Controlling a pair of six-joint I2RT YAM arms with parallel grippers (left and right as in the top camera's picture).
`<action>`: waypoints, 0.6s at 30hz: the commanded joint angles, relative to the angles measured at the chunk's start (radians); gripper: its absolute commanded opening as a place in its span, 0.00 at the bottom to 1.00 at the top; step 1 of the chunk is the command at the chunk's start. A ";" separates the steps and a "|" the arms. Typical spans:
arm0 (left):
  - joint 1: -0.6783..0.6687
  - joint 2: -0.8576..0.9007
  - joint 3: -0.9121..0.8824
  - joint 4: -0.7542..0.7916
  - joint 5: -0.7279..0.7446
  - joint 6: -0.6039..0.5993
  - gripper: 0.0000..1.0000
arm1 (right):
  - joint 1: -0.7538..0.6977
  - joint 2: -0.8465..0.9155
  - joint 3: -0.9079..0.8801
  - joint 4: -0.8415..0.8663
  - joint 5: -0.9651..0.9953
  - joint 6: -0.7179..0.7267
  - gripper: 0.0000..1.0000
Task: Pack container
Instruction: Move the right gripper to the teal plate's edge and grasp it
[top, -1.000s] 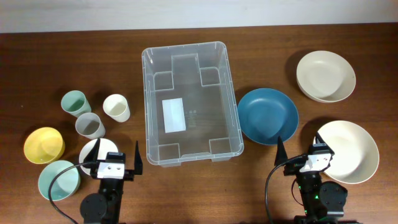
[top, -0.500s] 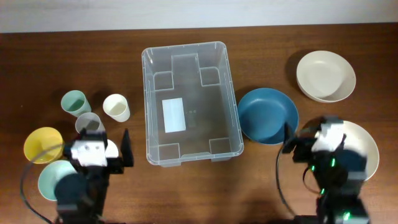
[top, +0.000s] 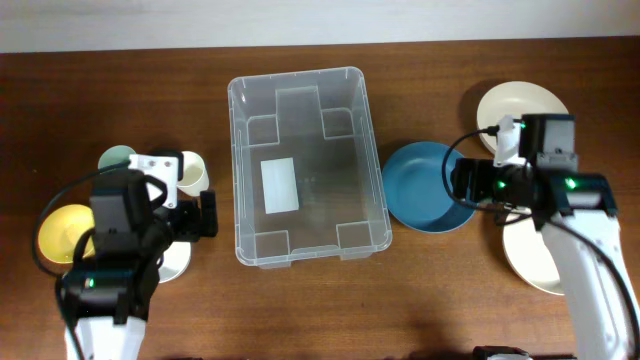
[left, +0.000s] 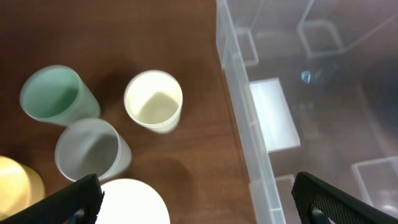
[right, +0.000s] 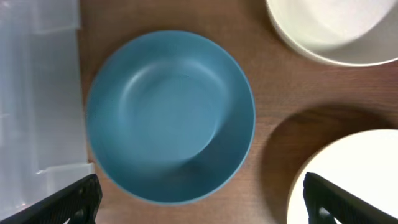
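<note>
The container (top: 236, 150) is a large clear bin in the middle of the table, empty, with a white label on its base. Its left wall shows in the left wrist view (left: 236, 81) and its right edge in the right wrist view (right: 37, 93). My left gripper (top: 208, 215) is open and empty, above bare table between a white bowl (left: 130, 202) and the container; its jaws (left: 205, 208) are wide apart. My right gripper (top: 458, 183) is open and empty above the right edge of a blue bowl (top: 425, 185), which also shows in the right wrist view (right: 171, 115); the jaws (right: 205, 211) hold nothing.
Left of the container stand a green cup (left: 56, 96), a cream cup (left: 153, 99) and a grey cup (left: 93, 149), with a yellow bowl (top: 60, 232) nearby. At the right are two cream bowls, one far (top: 524, 122) and one near (right: 354, 180).
Both arms have moved away from the table's front edge. The left gripper is now beside the cups and white bowl, the right gripper over the blue bowl. No object has moved.
</note>
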 joint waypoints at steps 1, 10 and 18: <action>-0.002 0.056 0.023 -0.010 0.022 -0.010 1.00 | -0.034 0.093 0.021 0.029 0.004 0.052 0.99; -0.002 0.131 0.023 -0.010 0.021 -0.010 1.00 | -0.121 0.341 0.021 0.155 -0.151 -0.042 0.99; -0.002 0.130 0.023 -0.010 0.021 -0.010 0.99 | -0.122 0.500 0.021 0.229 -0.214 -0.061 0.99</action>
